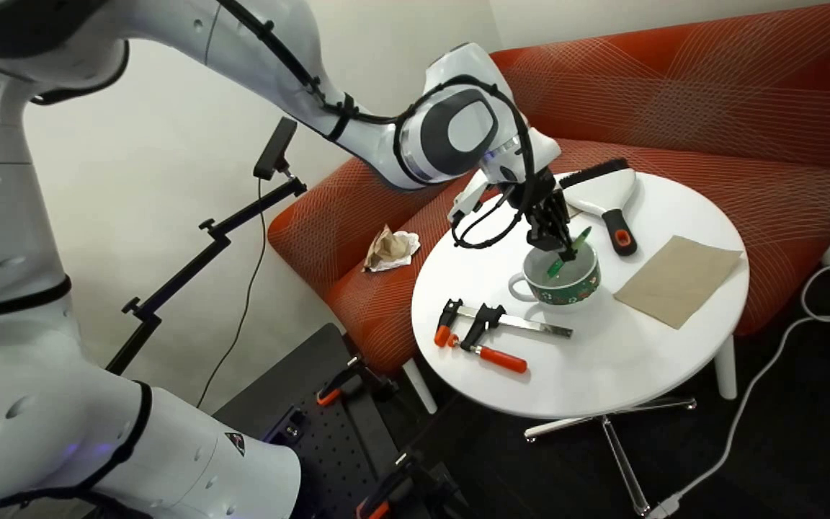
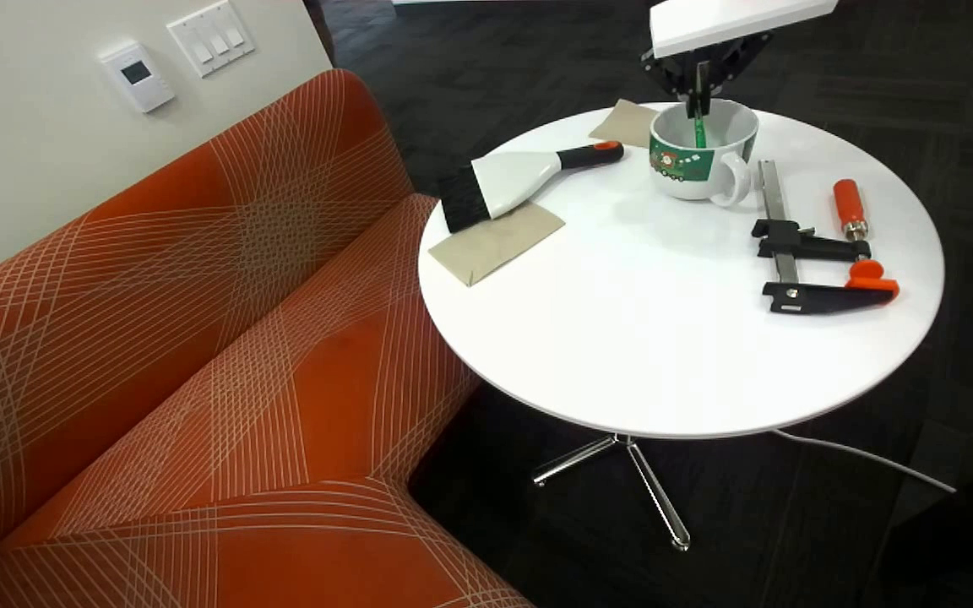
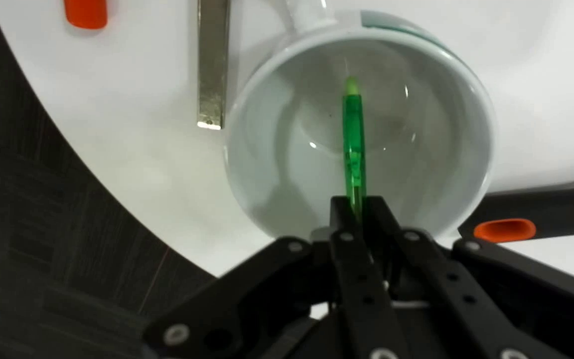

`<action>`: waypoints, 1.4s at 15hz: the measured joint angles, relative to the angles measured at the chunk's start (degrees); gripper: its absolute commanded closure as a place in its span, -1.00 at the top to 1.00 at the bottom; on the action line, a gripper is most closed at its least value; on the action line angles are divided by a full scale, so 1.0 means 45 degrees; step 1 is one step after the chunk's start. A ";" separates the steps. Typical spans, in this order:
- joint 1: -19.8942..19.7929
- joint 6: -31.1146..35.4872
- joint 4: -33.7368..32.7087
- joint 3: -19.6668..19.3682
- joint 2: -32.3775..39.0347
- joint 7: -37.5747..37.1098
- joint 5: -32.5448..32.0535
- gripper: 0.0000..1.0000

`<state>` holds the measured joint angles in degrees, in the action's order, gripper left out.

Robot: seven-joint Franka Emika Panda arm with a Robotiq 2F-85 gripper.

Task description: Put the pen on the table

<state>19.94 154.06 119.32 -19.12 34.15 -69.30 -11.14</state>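
Gripping the green pen (image 3: 353,129) between fingers (image 3: 378,214) pressed together on its barrel; holding it at a slant above the desk (image 2: 622,338), lower end inside the mug (image 2: 693,171), upper end above the rim; hovering near an orange-handled clamp (image 2: 816,247) lying just beside the mug and, on the other side, a white brush (image 2: 520,179) overlapping a sheet of brown paper (image 2: 508,243)
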 measured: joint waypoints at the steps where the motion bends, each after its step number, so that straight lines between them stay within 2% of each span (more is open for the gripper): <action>1: 0.0299 0.0000 0.0295 -0.0243 -0.0360 -0.0316 -0.0370 -0.94; 4: 0.0858 -0.0047 0.1178 -0.0729 -0.1578 -0.1145 -0.1669 -0.94; 7: 0.0725 -0.0671 0.1807 -0.0700 -0.2861 -0.1163 -0.2731 -0.94; 11: -0.0552 -0.2638 0.1940 0.0194 -0.4160 0.0243 -0.3173 -0.94; 14: -0.1764 -0.3720 0.1683 0.0955 -0.4265 0.1727 -0.3173 -0.94; 20: -0.3137 -0.3919 0.0945 0.1730 -0.2972 0.4358 -0.3013 -0.94; 21: -0.3283 -0.3841 0.0808 0.1818 -0.2674 0.4813 -0.2817 -0.78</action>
<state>5.17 136.77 122.96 -10.94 22.12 -47.64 -23.82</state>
